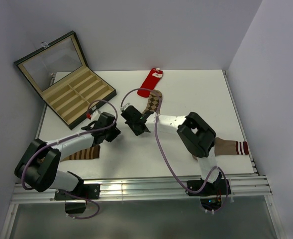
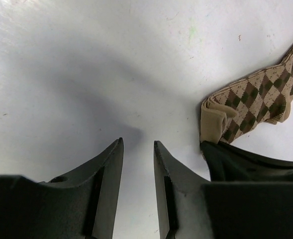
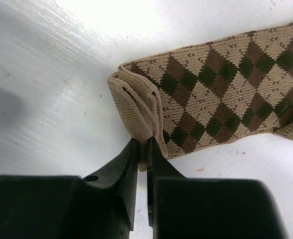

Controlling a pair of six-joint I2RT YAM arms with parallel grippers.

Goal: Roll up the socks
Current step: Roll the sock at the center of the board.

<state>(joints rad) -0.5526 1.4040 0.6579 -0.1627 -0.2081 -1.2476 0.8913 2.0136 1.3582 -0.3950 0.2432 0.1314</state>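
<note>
Pinching the folded plain-tan end of the argyle sock (image 3: pixel 226 89) in the right gripper (image 3: pixel 142 145), jaws all but closed on the bunched cloth, with the first turn of a roll seemingly just forming there. Judging the step in hand as starting that roll. Turning the folded end over and along the diamond-patterned length, holding the pinch firm against the fold springing open. Staying low, rolling the cloth along the table (image 1: pixel 196 94) rather than lifting it. Bringing in the left gripper (image 2: pixel 137 144), hanging just beside the argyle sock's folded end, parted a narrow way and holding nothing, for pressing the free side of the fold or steadying the length against dragging. Watching for the thin grip slipping off the tan lip, and for both grippers crowding that one end. Noting the red sock (image 1: pixel 151 79) lying flat just beside the argyle sock's far end, not yet rolled, and risking a snag there when pushing the roll forward. Noting too a ring-striped sock (image 1: pixel 84 153) nearer than the argyle sock and to its left, a brown sock (image 1: pixel 228 147) with a striped cuff well off to its right, and an open compartment case (image 1: pixel 76 94) well to its left, none of them seeming to be blocking the roll.
</note>
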